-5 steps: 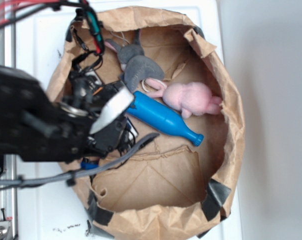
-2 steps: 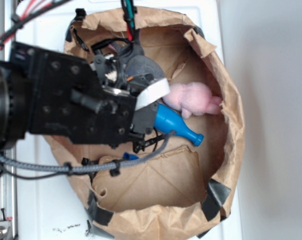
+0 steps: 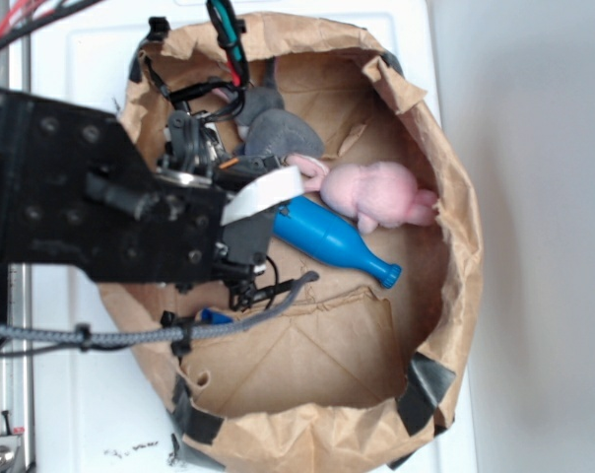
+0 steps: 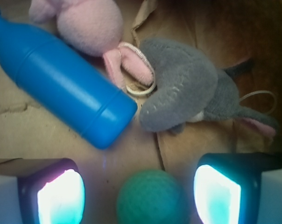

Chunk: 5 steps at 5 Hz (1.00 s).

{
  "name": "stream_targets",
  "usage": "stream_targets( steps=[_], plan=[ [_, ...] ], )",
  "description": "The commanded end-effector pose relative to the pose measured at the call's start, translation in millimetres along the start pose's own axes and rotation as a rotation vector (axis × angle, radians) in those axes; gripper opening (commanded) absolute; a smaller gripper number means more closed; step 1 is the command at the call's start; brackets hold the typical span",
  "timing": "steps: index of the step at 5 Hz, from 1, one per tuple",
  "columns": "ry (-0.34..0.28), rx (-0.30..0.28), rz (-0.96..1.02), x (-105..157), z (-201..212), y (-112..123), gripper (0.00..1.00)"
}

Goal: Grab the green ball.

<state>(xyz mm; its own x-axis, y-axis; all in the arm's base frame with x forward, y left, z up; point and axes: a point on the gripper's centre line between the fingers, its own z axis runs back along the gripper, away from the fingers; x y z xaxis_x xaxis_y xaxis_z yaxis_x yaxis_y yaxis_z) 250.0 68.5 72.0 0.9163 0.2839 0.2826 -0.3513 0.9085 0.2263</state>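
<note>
In the wrist view the green ball (image 4: 150, 199), a small teal sphere with a knobbly surface, lies on the brown paper floor at the bottom edge. It sits between the two lit fingers of my gripper (image 4: 138, 196). A gap shows on each side of it, wider on the left. The gripper is open and nothing touches the pads (image 4: 61, 198). In the exterior view the black robot arm (image 3: 100, 217) hangs over the left side of the bag and hides the ball.
A blue bottle-shaped toy (image 4: 61, 79) (image 3: 327, 236) lies just ahead of the ball. Beyond it are a pink plush (image 4: 89, 23) (image 3: 376, 192) and a grey plush (image 4: 187, 93) (image 3: 278, 128). Everything sits inside a crumpled brown paper bag (image 3: 455, 197) with raised walls.
The arm swung right from the bag's middle left over the toys, then eased back left, uncovering more of the blue bottle.
</note>
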Motion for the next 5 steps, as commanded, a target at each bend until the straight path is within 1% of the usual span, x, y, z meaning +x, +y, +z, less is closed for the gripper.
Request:
stream_targets(
  steps=[1, 2, 3, 4, 5],
  plan=[
    [0.091, -0.103, -0.161, 13, 21, 30, 1.0],
    [0.103, -0.094, -0.155, 12, 5, 29, 1.0],
    [0.057, -0.06, -0.149, 2, -12, 20, 1.0],
    [0.047, -0.055, -0.128, -7, -17, 10, 1.0],
    [0.024, -0.059, -0.113, -14, -22, -3, 1.0]
  ],
)
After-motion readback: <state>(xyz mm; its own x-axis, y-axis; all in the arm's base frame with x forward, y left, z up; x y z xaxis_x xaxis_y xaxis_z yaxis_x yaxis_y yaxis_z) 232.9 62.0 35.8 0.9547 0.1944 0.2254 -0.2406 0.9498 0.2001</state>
